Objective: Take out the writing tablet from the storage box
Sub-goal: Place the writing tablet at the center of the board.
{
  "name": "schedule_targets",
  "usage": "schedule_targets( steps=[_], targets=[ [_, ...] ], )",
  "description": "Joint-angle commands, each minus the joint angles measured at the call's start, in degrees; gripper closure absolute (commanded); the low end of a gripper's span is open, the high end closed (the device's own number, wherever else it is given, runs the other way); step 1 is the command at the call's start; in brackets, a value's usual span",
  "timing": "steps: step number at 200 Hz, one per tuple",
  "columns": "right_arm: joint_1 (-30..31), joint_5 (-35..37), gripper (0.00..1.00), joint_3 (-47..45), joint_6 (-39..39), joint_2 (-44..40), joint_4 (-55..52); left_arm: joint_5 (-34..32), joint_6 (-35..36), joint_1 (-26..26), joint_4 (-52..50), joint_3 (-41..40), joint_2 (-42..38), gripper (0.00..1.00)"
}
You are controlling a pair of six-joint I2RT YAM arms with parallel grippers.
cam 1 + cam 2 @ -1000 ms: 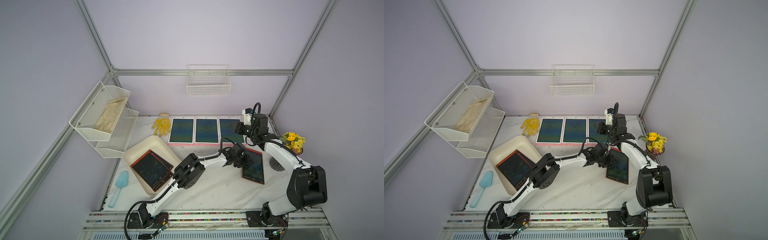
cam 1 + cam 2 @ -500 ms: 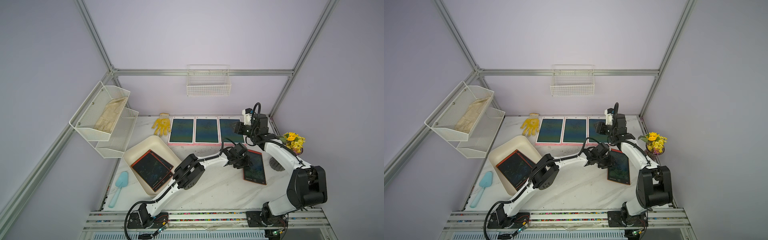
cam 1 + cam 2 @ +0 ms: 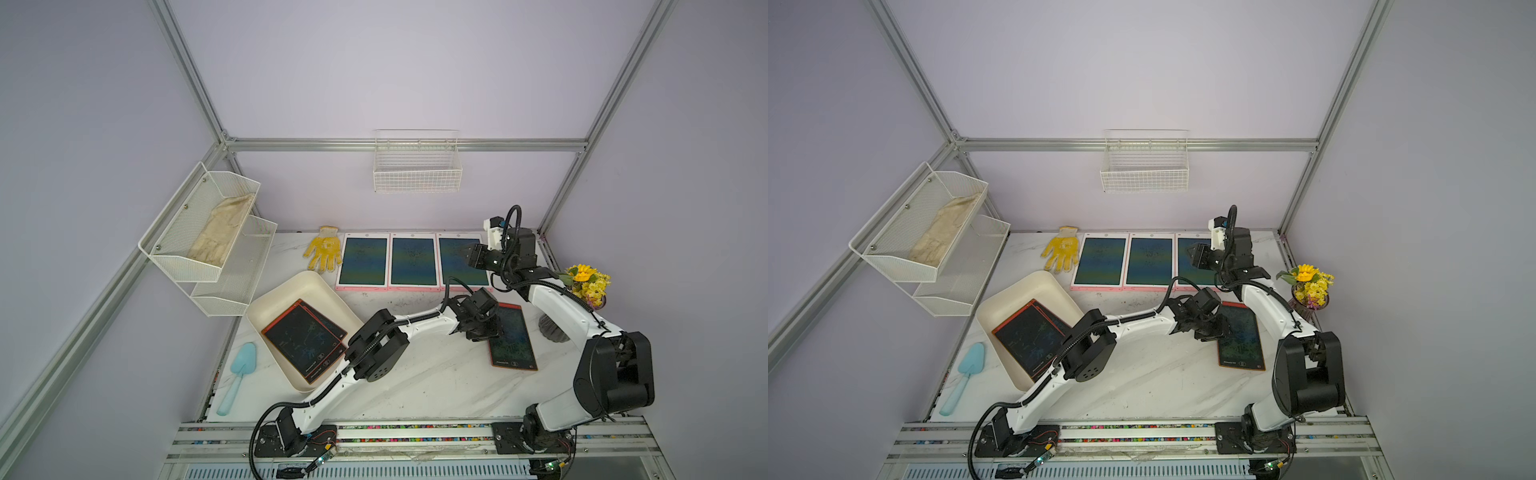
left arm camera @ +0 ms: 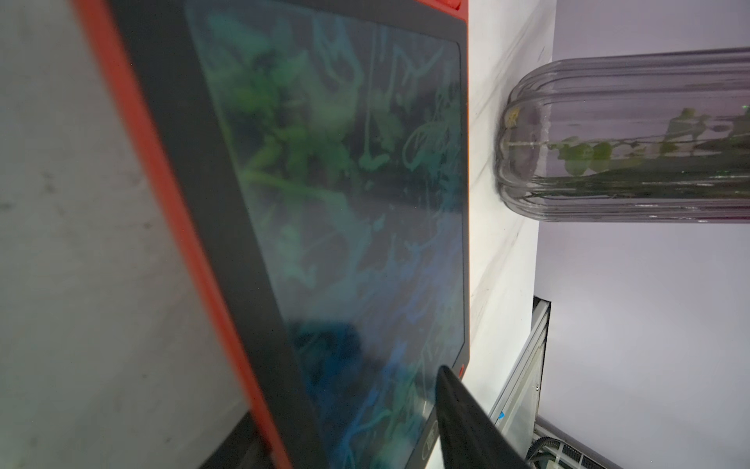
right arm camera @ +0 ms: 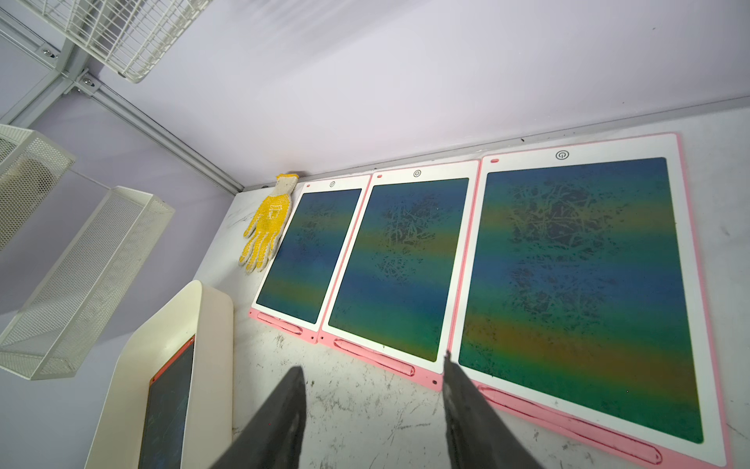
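A white marble table seen from above. At the near left lies a blue scoop. Just beyond it, the cream storage box holds two red-framed writing tablets, stacked. The left arm reaches across to the middle right, where a third red-framed tablet lies flat outside the box. The left gripper straddles its left edge, jaws partly apart and loose around it. A glass vase of yellow flowers stands just right, with the right arm crossing between. Farther back, the right gripper hovers half open and empty over three pink tablets. A yellow glove lies to their left.
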Motion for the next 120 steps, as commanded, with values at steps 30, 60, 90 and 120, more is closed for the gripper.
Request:
schedule_targets(
  steps=[30,60,90,120],
  targets=[
    [0.0,-0.5,0.44,-0.5,-0.1,-0.1,0.5,-3.8,2.4,0.1,-8.6,-3.7,-2.2,0.42],
    [0.0,-0.3,0.44,-0.5,-0.2,0.2,0.2,-6.0,2.6,0.2,-9.0,-5.7,-4.0,0.41],
    [0.2,-0.2,0.44,-0.8,-0.2,0.8,0.4,-6.6,2.9,0.3,-8.9,-6.3,-5.0,0.40],
    [0.4,0.2,0.44,-0.6,-0.3,1.3,0.2,-7.1,3.3,0.3,-8.9,-7.2,-6.1,0.40]
  ],
)
